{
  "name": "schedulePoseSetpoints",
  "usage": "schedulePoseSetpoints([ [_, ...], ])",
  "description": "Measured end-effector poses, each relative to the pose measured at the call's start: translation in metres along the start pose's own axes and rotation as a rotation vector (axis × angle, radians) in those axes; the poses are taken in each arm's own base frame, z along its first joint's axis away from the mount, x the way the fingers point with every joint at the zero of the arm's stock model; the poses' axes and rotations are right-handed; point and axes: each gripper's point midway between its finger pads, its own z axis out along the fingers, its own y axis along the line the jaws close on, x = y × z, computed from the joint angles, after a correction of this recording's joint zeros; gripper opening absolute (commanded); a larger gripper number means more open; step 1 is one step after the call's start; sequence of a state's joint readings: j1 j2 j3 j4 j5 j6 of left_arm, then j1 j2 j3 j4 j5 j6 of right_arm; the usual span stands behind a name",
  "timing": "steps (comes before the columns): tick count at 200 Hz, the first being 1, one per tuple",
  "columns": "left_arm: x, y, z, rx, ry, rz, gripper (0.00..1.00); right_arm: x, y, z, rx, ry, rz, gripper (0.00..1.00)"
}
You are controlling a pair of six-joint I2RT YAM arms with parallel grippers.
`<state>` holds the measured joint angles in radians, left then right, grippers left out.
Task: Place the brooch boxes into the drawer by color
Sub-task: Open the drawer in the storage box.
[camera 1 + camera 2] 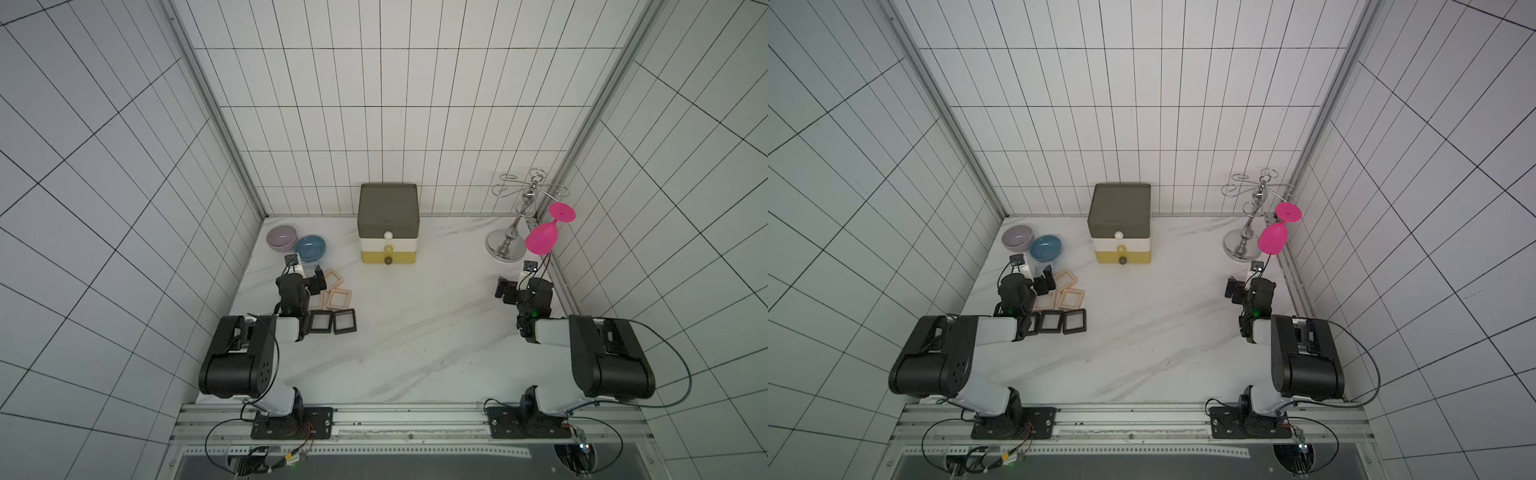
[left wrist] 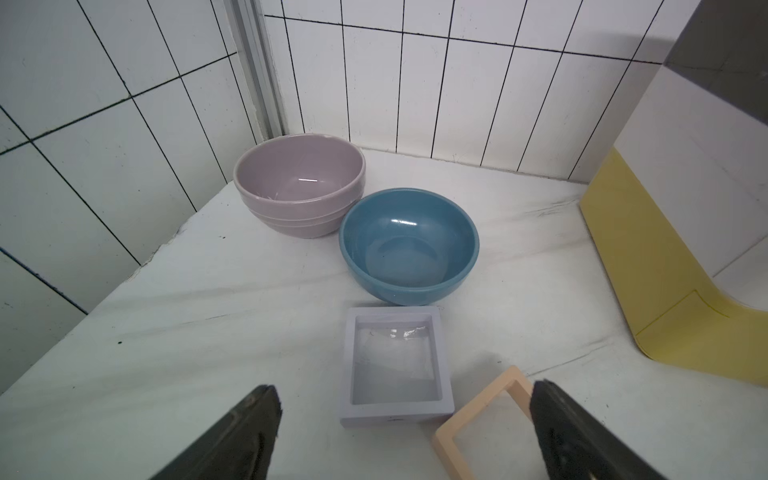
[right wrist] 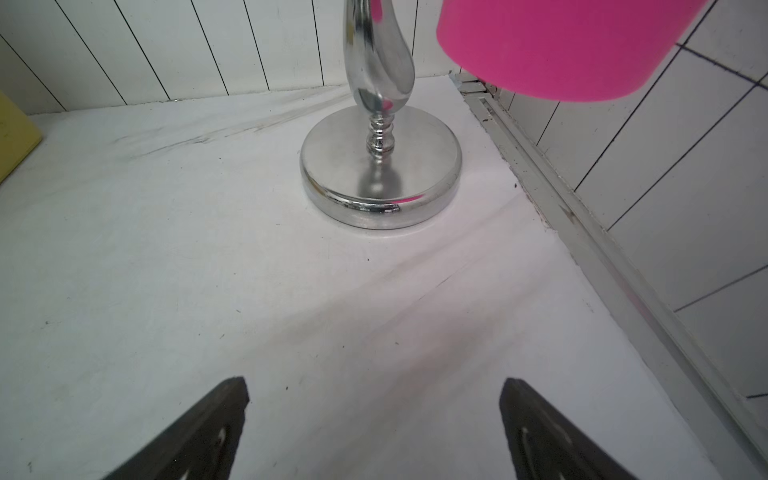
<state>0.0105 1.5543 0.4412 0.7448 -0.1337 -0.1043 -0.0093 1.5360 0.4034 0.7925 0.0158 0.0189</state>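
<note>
With left fingers point(image 2: 232, 436) and right fingers point(image 3: 195, 436) wide open and empty, we should straddle the lavender box point(image 2: 397, 365) squarely.

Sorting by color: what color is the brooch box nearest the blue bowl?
The brooch box is pale lavender-white, clearest in left wrist view.

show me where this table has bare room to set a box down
Widest bare patch: mid white marble table, between the black square boxes and the right gripper, before the olive-white-yellow drawer chest. Also bare between chest and chrome glass stand. Crowded: left side, with lilac round bowl, blue round bowl, peach square frames.
</note>
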Motion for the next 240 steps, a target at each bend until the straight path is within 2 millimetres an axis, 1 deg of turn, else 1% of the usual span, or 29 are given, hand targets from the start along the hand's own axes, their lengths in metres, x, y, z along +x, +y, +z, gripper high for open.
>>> schedulePoseSetpoints([
  [109,0.000,0.000,0.000,0.000,0.000,0.000,0.99,0.000,0.000,0.000,0.000,0.000,0.000,0.99],
  [116,0.000,0.000,0.000,0.000,0.000,0.000,0.97,0.000,-0.001,0.000,0.004,0.000,0.001,0.99],
  [123,-0.001,0.001,0.000,-0.004,-0.006,-0.001,0.98,0.001,-0.002,0.000,0.011,0.009,0.002,0.99],
  [133,-0.003,0.003,0.000,-0.021,0.002,-0.002,0.98,-0.001,-0.005,-0.002,0.028,0.031,0.006,1.00],
  [141,-0.006,0.006,0.001,-0.043,0.026,-0.004,0.98,-0.009,-0.007,-0.003,0.040,0.040,0.009,1.00],
  [147,-0.013,0.008,0.003,-0.062,0.038,-0.013,0.98,-0.020,-0.009,-0.005,0.052,0.034,0.017,1.00],
  [154,-0.027,0.008,0.006,-0.079,0.046,-0.023,0.98,-0.034,-0.010,-0.007,0.060,0.022,0.032,0.99],
  [161,-0.045,0.006,0.009,-0.085,0.039,-0.035,0.98,-0.052,-0.011,-0.010,0.065,0.007,0.049,0.97],
  [170,-0.073,0.002,0.011,-0.080,0.020,-0.049,0.98,-0.076,-0.010,-0.014,0.061,-0.015,0.072,0.90],
  [180,-0.101,-0.004,0.009,-0.061,-0.001,-0.069,0.98,-0.103,-0.006,-0.019,0.038,-0.039,0.110,0.86],
  [192,-0.126,-0.011,0.000,-0.028,-0.014,-0.096,0.98,-0.127,0.001,-0.025,-0.011,-0.056,0.159,0.84],
  [206,-0.140,-0.021,-0.016,0.033,-0.010,-0.122,0.98,-0.142,0.017,-0.036,-0.083,-0.051,0.199,0.86],
  [217,-0.145,-0.029,-0.030,0.084,-0.001,-0.141,0.98,-0.144,0.030,-0.044,-0.132,-0.032,0.217,0.90],
  [225,-0.149,-0.035,-0.044,0.127,0.006,-0.153,0.98,-0.144,0.044,-0.053,-0.180,-0.009,0.225,0.91],
  [228,-0.150,-0.037,-0.047,0.140,0.010,-0.157,0.98,-0.143,0.049,-0.056,-0.195,0.002,0.227,0.93],
  [234,-0.154,-0.041,-0.057,0.164,0.012,-0.166,0.98,-0.143,0.063,-0.062,-0.239,0.019,0.229,0.98],
  [240,-0.159,-0.046,-0.068,0.197,0.013,-0.172,0.98,-0.144,0.080,-0.070,-0.292,0.040,0.231,0.99],
])
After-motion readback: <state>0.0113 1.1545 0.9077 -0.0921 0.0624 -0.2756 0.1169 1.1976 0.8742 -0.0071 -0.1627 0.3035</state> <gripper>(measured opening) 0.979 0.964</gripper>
